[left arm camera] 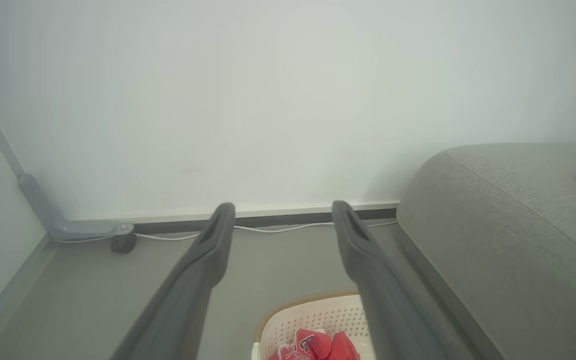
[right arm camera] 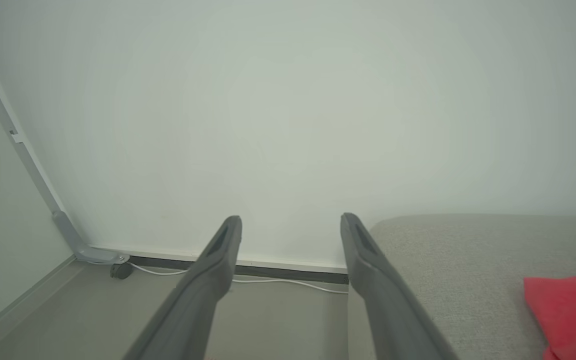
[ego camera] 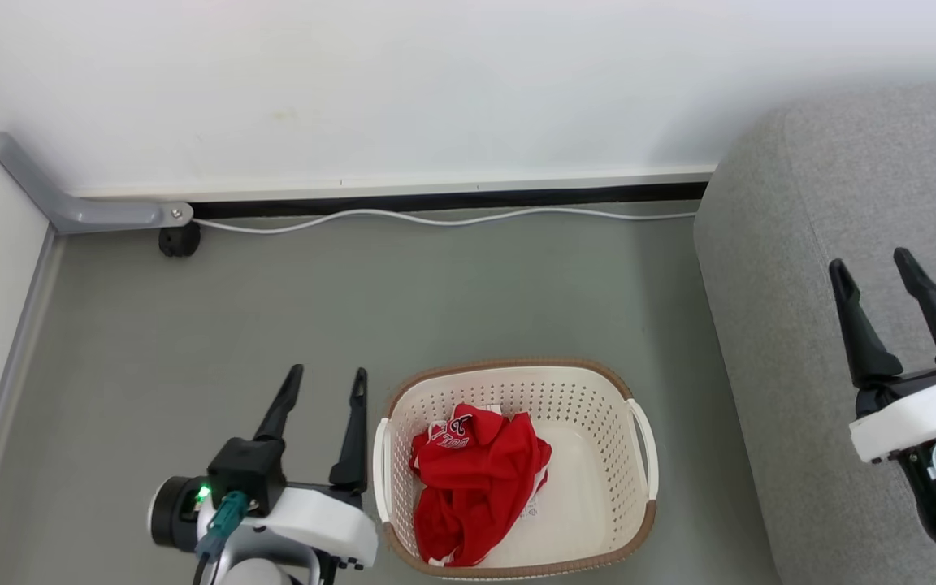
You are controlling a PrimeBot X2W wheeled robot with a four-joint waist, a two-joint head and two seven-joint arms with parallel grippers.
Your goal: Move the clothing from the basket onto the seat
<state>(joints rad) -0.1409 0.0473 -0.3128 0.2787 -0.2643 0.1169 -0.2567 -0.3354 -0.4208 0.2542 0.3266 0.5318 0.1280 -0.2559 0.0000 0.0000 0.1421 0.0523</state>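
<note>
just right of open left claw [ego camera: 328,382]: clothing [ego camera: 478,481] in basket [ego camera: 643,439].

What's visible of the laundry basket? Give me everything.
The basket is a cream-white oval plastic tub with perforated walls, a brown woven-look rim and two side handles. It stands upright on the grey floor, beside the sofa but apart from it. Red clothing lies crumpled in its left half.

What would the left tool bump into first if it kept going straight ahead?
Probably the white cable at the foot of the wall; the left tool points past the basket, though depth is unclear.
</note>
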